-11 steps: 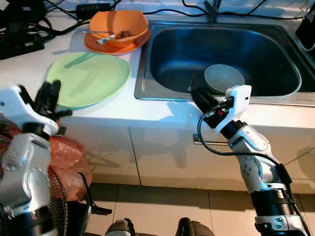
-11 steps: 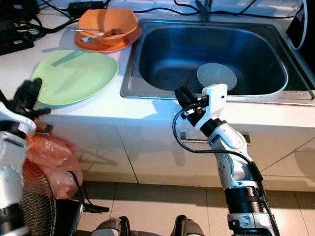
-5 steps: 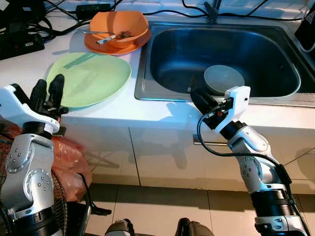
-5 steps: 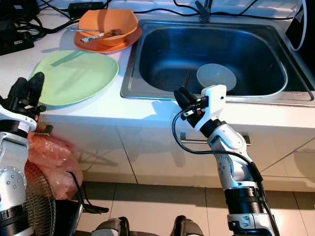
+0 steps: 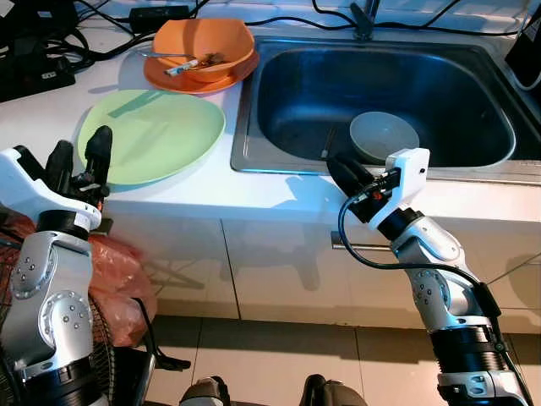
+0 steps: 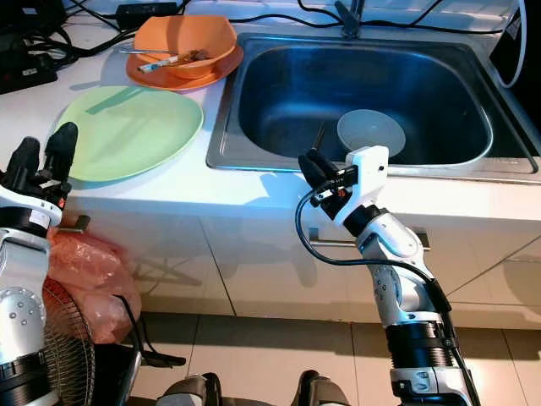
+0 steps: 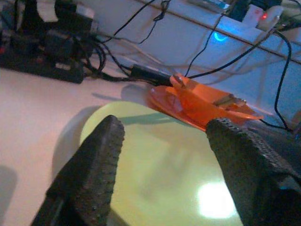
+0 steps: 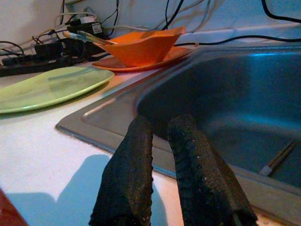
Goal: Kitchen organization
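Observation:
A pale green plate (image 5: 152, 135) lies on the white counter, left of the steel sink (image 5: 279, 161). Behind it an orange bowl (image 5: 203, 42) with utensils in it stands on an orange plate. My left gripper (image 5: 82, 148) is open at the green plate's near left edge, and the plate (image 7: 160, 174) shows between its spread fingers in the left wrist view. A grey bowl (image 5: 385, 135) and a chopstick (image 5: 328, 144) rest inside the sink. My right gripper (image 5: 336, 162) is shut on nothing, hovering at the sink's front rim (image 8: 94, 125).
Black power strips and cables (image 5: 34, 59) crowd the counter's back left. The faucet base (image 5: 365, 21) stands behind the sink. Below the counter are a cabinet handle (image 5: 355, 245), an orange plastic bag (image 5: 118, 271), a fan (image 5: 93, 347) and tiled floor.
My left arm has moved only slightly at the green plate's near edge, and its fingers still stand spread. The right arm has not moved.

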Motion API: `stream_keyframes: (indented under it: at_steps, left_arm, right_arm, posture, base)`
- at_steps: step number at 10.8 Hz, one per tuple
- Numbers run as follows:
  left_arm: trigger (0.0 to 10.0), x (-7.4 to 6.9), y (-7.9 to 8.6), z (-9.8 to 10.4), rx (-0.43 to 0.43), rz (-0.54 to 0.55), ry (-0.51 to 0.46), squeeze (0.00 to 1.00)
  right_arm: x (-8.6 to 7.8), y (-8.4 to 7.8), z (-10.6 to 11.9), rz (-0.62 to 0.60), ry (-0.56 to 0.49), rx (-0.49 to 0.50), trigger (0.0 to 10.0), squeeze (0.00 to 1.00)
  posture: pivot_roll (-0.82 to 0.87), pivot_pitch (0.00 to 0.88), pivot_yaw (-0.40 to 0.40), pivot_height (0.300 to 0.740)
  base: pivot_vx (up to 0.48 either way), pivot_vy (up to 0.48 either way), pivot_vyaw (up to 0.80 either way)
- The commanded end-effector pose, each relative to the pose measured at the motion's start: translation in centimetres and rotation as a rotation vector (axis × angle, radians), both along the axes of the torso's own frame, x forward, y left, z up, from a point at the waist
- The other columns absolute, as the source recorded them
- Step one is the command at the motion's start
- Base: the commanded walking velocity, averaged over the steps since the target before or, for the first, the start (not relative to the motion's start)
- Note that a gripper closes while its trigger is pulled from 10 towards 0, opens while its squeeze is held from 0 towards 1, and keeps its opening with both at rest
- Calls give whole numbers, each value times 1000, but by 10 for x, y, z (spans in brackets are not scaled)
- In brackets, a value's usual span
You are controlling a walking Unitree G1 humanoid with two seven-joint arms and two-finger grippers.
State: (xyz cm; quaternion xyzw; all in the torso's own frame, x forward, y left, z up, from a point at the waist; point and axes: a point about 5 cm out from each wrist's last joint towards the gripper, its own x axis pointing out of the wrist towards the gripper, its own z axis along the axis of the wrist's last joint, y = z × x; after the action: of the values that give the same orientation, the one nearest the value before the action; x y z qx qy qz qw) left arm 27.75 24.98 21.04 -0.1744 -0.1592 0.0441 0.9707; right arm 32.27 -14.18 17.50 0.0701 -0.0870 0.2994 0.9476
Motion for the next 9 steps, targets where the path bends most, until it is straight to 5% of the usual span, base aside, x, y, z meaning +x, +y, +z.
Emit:
stream_keyframes:
  at_steps: [1,4,9]
  left_arm:
    - [10000,-2,2,-2,-38,1,10,0]
    - [10000,-7,7,4,-124,20,-7,0]
    - [10000,-19,16,8,-142,66,9,0]
  right_arm:
    - [-1,-1,-9,3,43,-13,10000,0]
    - [-1,-1,-10,6,45,-15,10000,0]
    - [-1,2,-11,19,48,-13,10000,0]
  posture:
    - [68,182,6,740]
    - [72,185,1,740]
    - [82,183,5,740]
  base:
    - [0,0,0]
    - [0,0,0]
    - [0,0,0]
